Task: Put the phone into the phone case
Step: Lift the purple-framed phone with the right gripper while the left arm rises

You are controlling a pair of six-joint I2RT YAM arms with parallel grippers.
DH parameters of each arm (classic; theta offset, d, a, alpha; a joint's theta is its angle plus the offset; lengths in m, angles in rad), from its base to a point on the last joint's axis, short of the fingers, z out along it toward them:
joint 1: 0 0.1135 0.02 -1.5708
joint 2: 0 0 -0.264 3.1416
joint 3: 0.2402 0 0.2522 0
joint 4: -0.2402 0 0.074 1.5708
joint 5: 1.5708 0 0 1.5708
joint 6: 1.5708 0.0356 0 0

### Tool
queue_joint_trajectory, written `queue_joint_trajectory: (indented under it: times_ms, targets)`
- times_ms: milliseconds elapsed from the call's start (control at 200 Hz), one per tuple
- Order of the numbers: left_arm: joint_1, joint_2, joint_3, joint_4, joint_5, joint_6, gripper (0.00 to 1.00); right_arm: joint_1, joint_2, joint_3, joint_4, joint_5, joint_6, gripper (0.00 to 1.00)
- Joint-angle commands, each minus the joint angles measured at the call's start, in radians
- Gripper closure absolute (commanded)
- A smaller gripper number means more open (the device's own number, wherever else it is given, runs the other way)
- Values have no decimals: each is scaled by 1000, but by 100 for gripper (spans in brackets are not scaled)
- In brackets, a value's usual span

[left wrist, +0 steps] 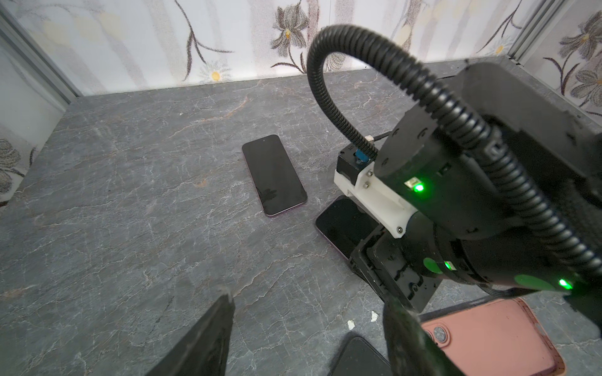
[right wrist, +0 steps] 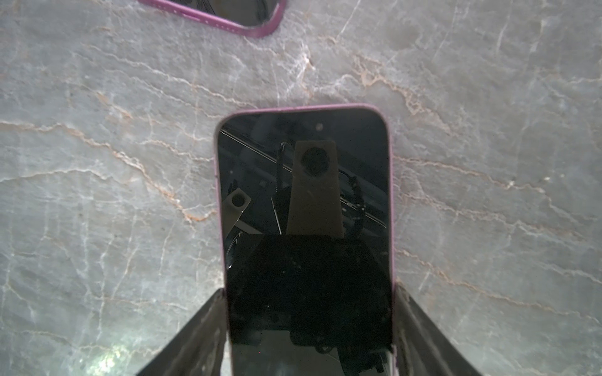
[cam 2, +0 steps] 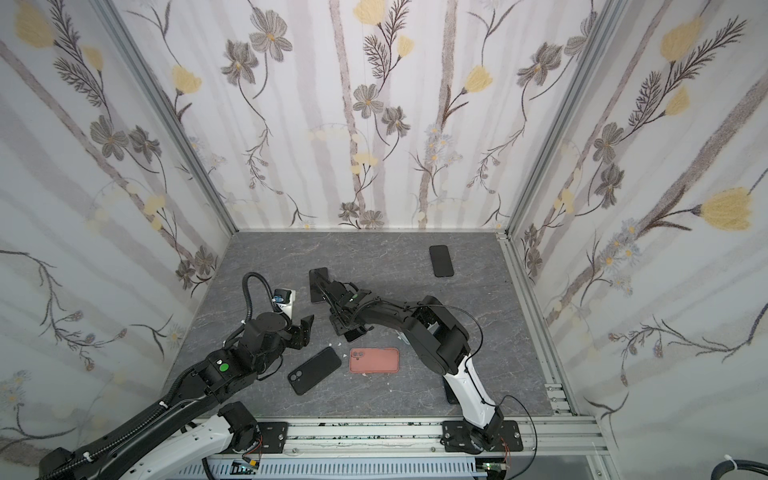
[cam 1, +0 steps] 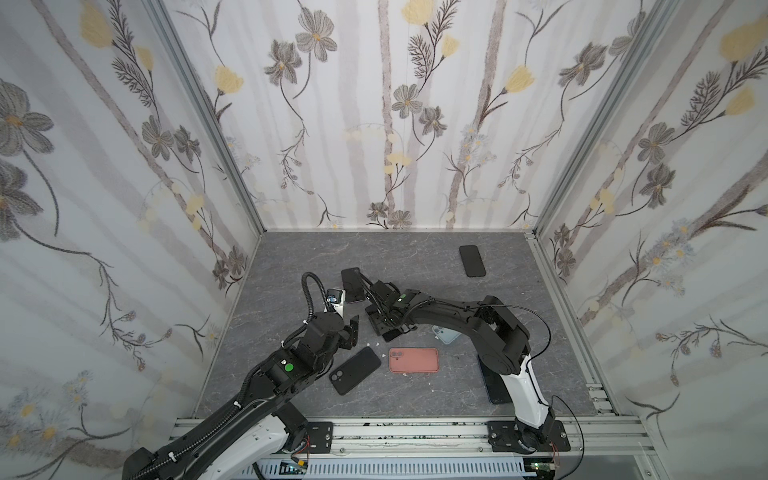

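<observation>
Squarely gripped: right gripper on the purple-edged phone

Screen-up, the slim rectangular purple-edged phone with dark glass sits between the right gripper's two black fingers. They press against its two long edges near one short end. Whether it has left the grey marble-patterned tabletop cannot be told. In both top views it is near the middle of the table, mostly hidden under that gripper.

Just past its free end, and apart from it, lies a second purple-edged phone, also screen-up.

Nearer the robot's base lies a salmon-pink rectangular phone case. Beside it on the left, not touching, is a black phone case with two round lens openings, lying at a slant.

The left gripper hangs above the table by the black case's far end. Its fingers are spread and nothing is between them.

A pale blue phone-shaped item shows partly from under the right arm. A plain black phone lies well apart, toward the back right corner.
</observation>
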Motion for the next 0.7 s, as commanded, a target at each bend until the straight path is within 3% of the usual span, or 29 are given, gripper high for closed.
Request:
queue_joint_trajectory:
  times_ms: [0,694]
  targets:
    - [4,1,0,24,-2,6,28,-10,4,-5,-58,-26,-9,33]
    - [14,7,3,21,3,-1,28,-32,-161,-30,-57,75,-98,35]
